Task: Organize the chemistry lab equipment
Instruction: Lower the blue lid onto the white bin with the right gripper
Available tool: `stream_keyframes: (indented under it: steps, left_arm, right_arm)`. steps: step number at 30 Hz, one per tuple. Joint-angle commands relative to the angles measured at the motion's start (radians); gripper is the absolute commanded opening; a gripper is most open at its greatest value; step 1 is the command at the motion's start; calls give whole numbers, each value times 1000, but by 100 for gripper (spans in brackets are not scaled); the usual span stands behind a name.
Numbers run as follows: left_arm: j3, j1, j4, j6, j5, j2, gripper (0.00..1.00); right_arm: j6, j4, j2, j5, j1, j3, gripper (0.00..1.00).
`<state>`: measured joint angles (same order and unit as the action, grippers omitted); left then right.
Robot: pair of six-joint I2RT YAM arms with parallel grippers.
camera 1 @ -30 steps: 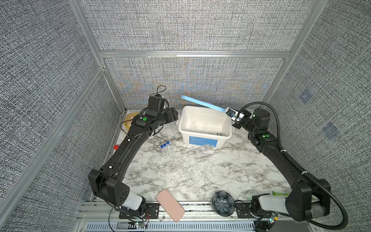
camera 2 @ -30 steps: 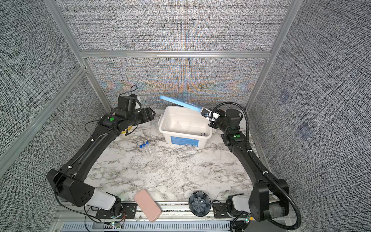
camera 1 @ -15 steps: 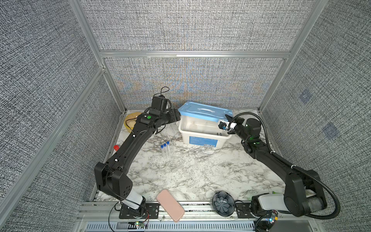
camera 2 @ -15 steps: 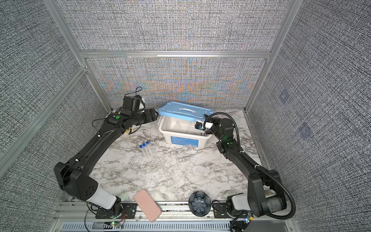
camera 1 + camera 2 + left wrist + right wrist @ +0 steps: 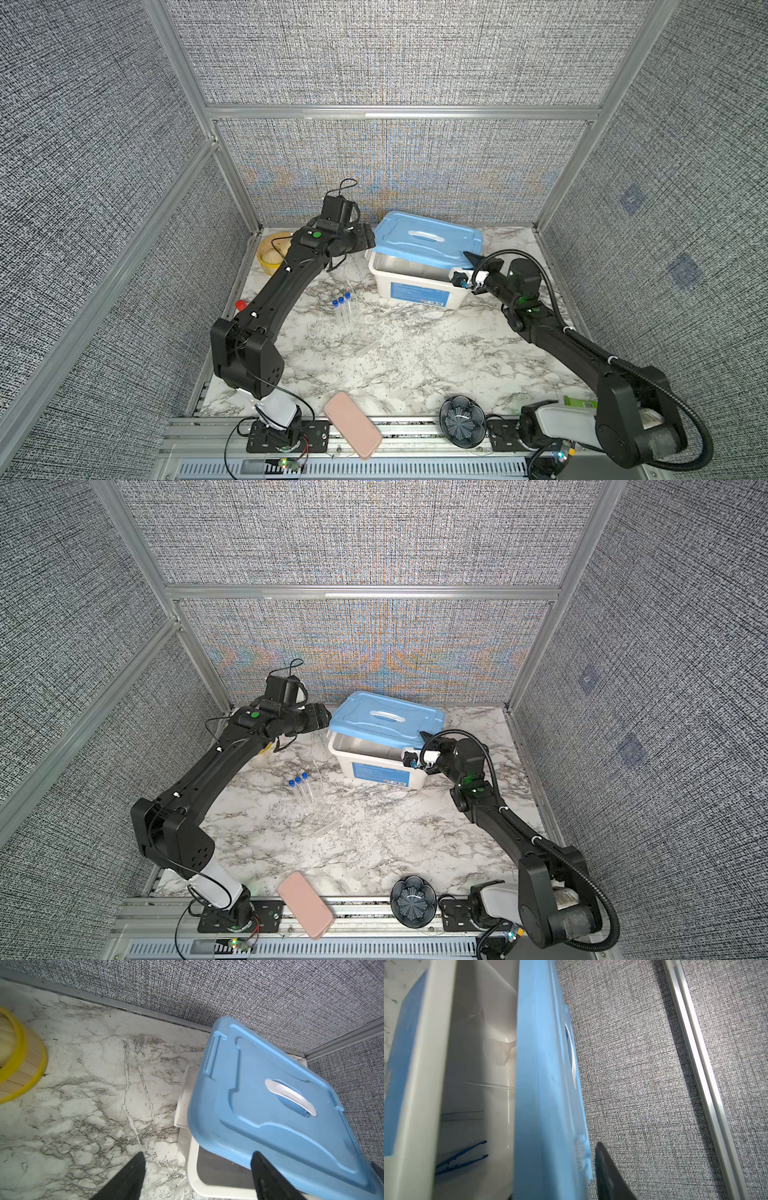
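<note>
Right wrist view shows you the dark blue tweezers (image 5: pixel 460 1157) lying inside the white bin (image 5: pixel 425 1064), under the tilted blue lid (image 5: pixel 542 1084); one finger of your right pincer (image 5: pixel 467 266) sits just beside the lid's corner, and you cannot tell whether it pinches. Your left pincer (image 5: pixel 197 1153) is spread, just beside the lid's other end. The three blue-capped tubes (image 5: pixel 343 309) lie on the worktop (image 5: pixel 415 353) left of its middle, apart from both pincers.
</note>
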<state>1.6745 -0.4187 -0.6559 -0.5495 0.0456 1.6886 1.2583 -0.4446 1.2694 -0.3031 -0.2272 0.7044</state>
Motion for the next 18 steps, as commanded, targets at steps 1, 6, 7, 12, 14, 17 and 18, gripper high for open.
stream_keyframes:
  steps: [1, 6, 7, 12, 14, 17, 18]
  left_arm:
    - [18, 0, -34, 22, -32, 18, 81]
    - [58, 1, -76, 29, -26, 54, 82]
    - [63, 0, -82, 29, -17, 59, 82]
    - [58, 1, -84, 40, -29, 64, 82]
    - [66, 0, -97, 51, -41, 69, 82]
    - [91, 0, -123, 76, -35, 82, 82]
    - [97, 0, -128, 82, -34, 84, 82]
  right_arm:
    - [55, 62, -15, -27, -1, 0, 42]
    - [119, 155, -43, -35, 0, 6, 49]
    - [133, 174, -46, -31, 0, 10, 49]
    - [210, 307, -88, -49, 0, 34, 58]
    - [245, 436, -110, -22, 5, 73, 59]
    - [278, 575, -151, -20, 6, 106, 62]
    - [281, 582, -164, -23, 6, 101, 62]
